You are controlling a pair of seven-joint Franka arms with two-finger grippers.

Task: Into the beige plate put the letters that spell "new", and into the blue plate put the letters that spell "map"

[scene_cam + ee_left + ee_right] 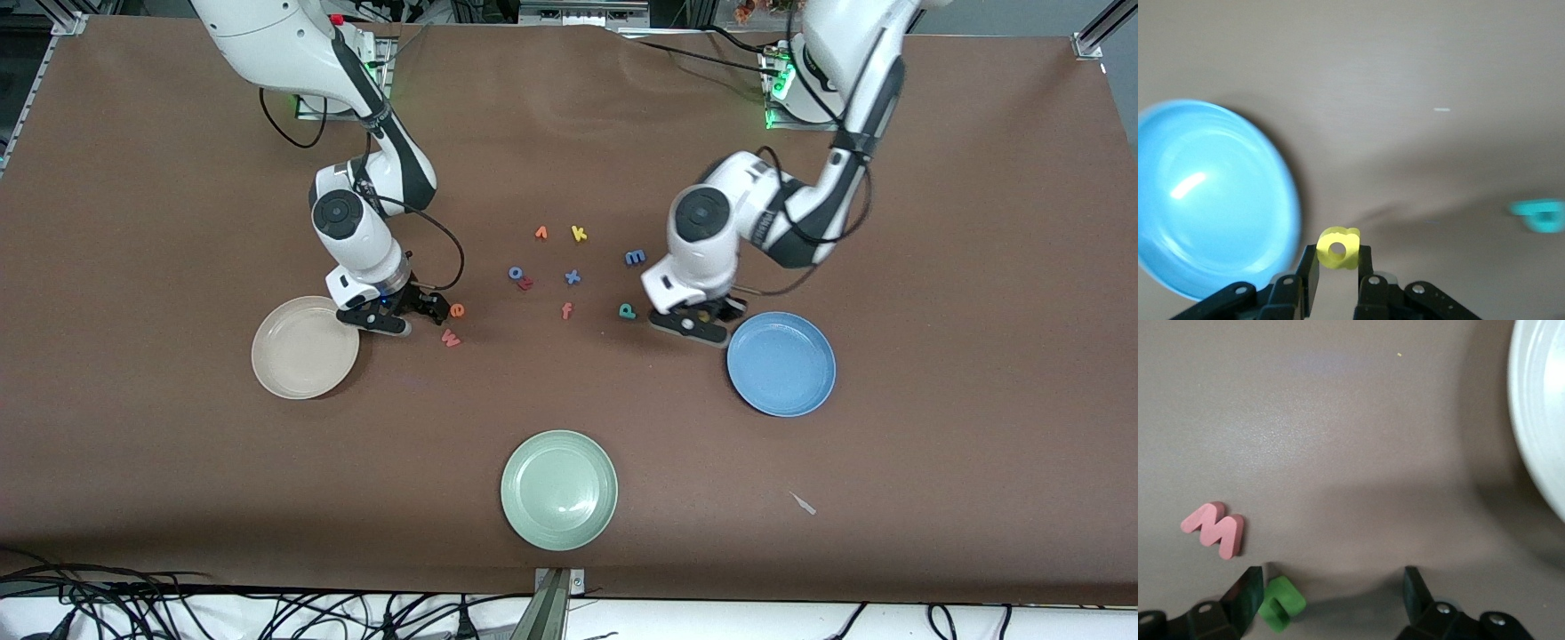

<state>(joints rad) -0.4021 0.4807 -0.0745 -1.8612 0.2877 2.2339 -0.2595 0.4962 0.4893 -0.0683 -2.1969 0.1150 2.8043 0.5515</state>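
Note:
In the left wrist view my left gripper (1338,257) is shut on the yellow a (1352,247), just off the rim of the blue plate (1211,200). The front view shows that gripper (698,320) between the teal p (627,310) and the blue plate (781,363); the blue m (635,257) lies farther from the camera. My right gripper (391,313) stands open beside the beige plate (305,347). The olive-green n (1279,603) lies on the table against one of its fingers. The salmon w (452,338) and orange e (456,310) lie close by.
A yellow k (579,234), orange v (540,233), blue o (516,273), dark red letter (525,284), blue x (573,277) and orange f (566,310) lie mid-table. A pale green plate (558,489) sits near the front edge, with a small white scrap (803,503) beside it.

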